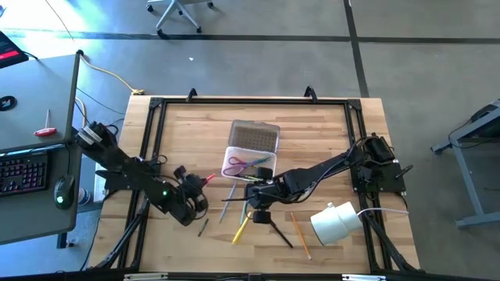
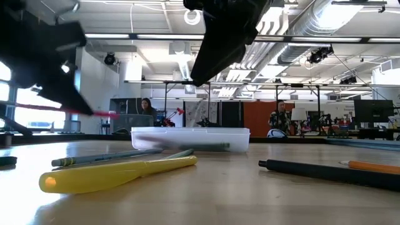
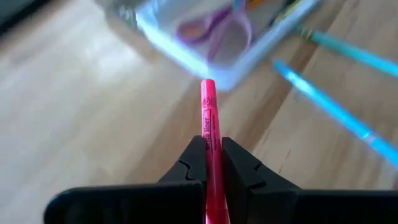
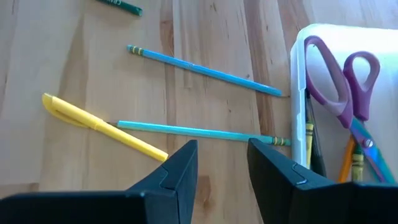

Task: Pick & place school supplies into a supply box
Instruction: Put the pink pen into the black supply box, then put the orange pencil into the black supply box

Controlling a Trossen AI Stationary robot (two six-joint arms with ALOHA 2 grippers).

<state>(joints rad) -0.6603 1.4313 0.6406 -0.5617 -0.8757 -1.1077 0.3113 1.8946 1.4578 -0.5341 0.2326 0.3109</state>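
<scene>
Now the left gripper [image 3: 213, 163] is pinching a slim pink-red plastic highlighter [image 3: 209, 134] between nearly closed fingers [image 3: 186, 171], carrying it above the wooden worktop [image 1: 180, 133] with its tip pointing toward the clear plastic supply box [image 1: 233, 154]. Judging by this, the carry step is under way; the next move is calling for bringing the highlighter over the open tray and lining it up lengthwise before letting go. Inside the box the purple-handled scissors [image 4: 343, 78] are lying beside several pencils. The right gripper [image 4: 222, 163] is hovering just beside the box with fingers apart and empty, above two thin blue pencils [image 4: 205, 70] and a yellow plastic marker [image 4: 102, 126] lying loose on the worktop.
</scene>
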